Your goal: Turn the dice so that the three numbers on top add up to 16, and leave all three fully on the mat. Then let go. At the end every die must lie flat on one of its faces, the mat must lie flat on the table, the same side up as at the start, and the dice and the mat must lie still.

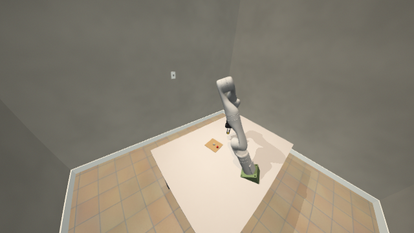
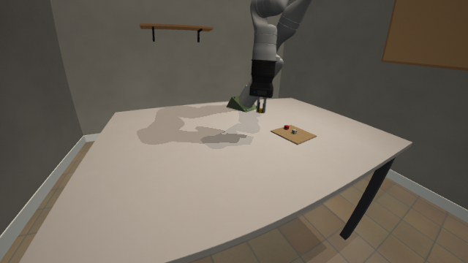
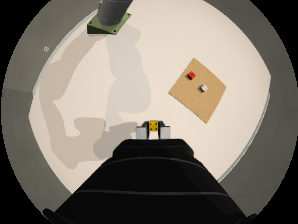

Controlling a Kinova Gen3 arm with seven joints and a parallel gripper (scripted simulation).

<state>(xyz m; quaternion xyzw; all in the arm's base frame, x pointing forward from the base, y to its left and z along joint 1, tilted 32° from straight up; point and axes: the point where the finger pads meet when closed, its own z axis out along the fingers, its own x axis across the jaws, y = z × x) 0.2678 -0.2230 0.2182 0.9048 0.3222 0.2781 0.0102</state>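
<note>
My gripper (image 1: 228, 131) (image 2: 261, 109) (image 3: 153, 127) is shut on the yellow die (image 1: 228, 133) (image 2: 260, 110) (image 3: 153, 125) and holds it above the table, off to one side of the mat. The die's face towards the wrist camera shows several dark pips. The tan mat (image 1: 209, 146) (image 2: 297, 139) (image 3: 200, 107) lies flat on the table. The red die (image 1: 217, 147) (image 2: 287, 127) (image 3: 191, 75) and the white die (image 1: 213, 144) (image 2: 294, 131) (image 3: 203, 88) rest on it, a little apart. Their top numbers are too small to read.
The arm's green base (image 1: 250, 177) (image 2: 238, 104) (image 3: 108, 25) stands on the table (image 1: 200, 181) (image 2: 175, 175) (image 3: 165, 30). The arm's shadow falls across the table beside the mat. A wall shelf (image 2: 175, 27) hangs behind, well away from the gripper.
</note>
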